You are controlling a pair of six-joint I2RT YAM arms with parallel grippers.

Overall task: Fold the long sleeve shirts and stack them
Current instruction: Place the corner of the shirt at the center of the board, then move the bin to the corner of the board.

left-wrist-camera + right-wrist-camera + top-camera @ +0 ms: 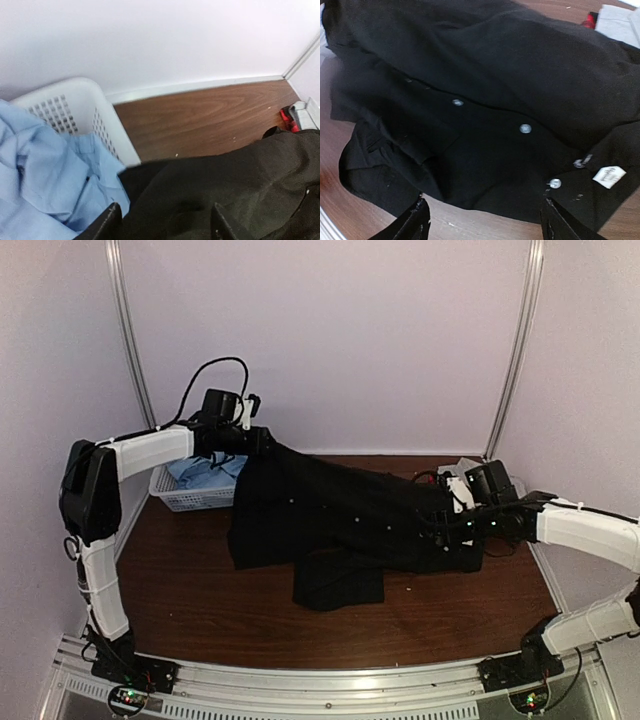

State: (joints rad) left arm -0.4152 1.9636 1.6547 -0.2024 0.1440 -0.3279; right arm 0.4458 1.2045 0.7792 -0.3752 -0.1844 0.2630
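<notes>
A black long sleeve shirt (340, 510) lies spread across the middle of the table, buttons up (495, 75). Its left end is draped up against the basket's corner (225, 185). My left gripper (252, 440) hovers at that end. Its fingers stand apart over the black cloth (166, 225) and do not pinch it. My right gripper (445, 525) is open just above the shirt's near edge by the collar label (485, 225). A light blue shirt (200, 472) sits crumpled in the basket (45, 175). Grey cloth (615, 20) and a red-and-black scrap (590, 20) peek out beyond the black shirt.
A white mesh basket (185, 502) stands at the back left against the wall (85, 100). White walls close the table at the back and sides. Bare wood shows along the front of the table (200, 600).
</notes>
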